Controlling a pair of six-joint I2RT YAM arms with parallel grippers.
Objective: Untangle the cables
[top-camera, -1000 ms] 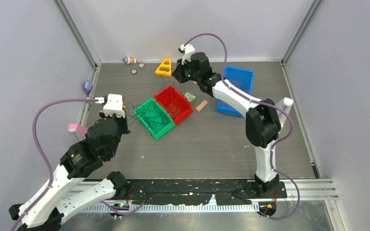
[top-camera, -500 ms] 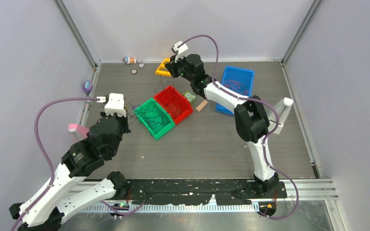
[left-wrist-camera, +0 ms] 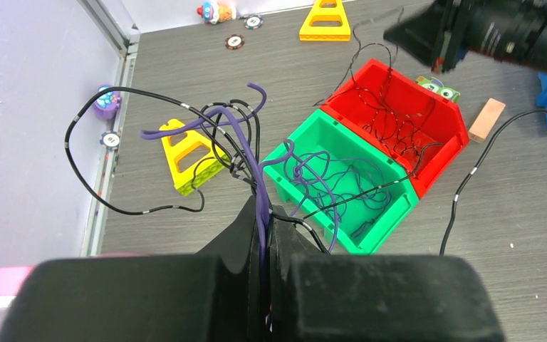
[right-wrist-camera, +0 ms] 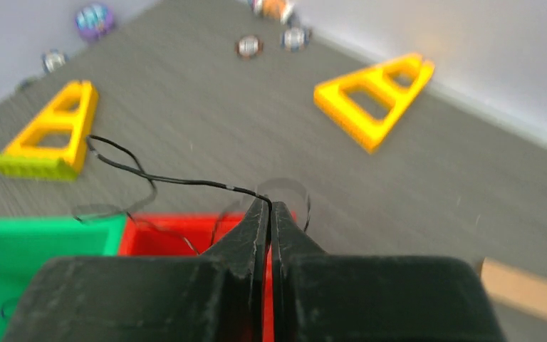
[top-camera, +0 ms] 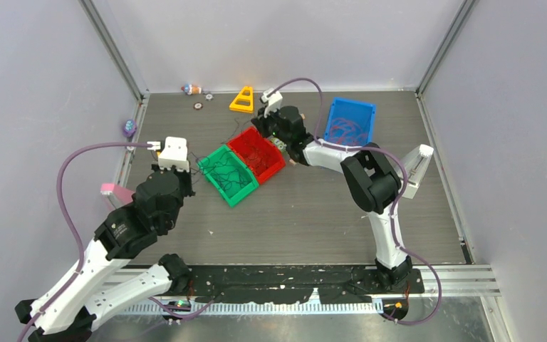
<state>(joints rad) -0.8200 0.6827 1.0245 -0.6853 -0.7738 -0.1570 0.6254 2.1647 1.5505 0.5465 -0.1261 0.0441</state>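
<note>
Thin cables lie tangled across two bins. In the left wrist view a purple cable (left-wrist-camera: 258, 153) and black cables (left-wrist-camera: 89, 196) rise in loops from my left gripper (left-wrist-camera: 265, 219), which is shut on them just left of the green bin (left-wrist-camera: 381, 226). More purple loops (left-wrist-camera: 342, 178) lie inside that bin. Black cables (left-wrist-camera: 392, 121) fill the red bin (left-wrist-camera: 443, 151). My right gripper (right-wrist-camera: 269, 204) is shut on one thin black cable (right-wrist-camera: 178, 181) above the red bin's far edge (top-camera: 244, 135). Orange-red cables (top-camera: 343, 128) lie in the blue bin (top-camera: 360, 107).
One yellow triangle block (top-camera: 243, 100) stands at the back and another (left-wrist-camera: 185, 153) lies by my left gripper. A wooden block (left-wrist-camera: 487, 119) and a green toy (left-wrist-camera: 438, 86) sit right of the red bin. Poker chips (top-camera: 198, 106) and small toys (top-camera: 192, 89) lie near the back wall.
My right gripper has come down and toward the near side, from above the back of the table to the red bin's far edge, still shut on the black cable. The left arm has barely shifted.
</note>
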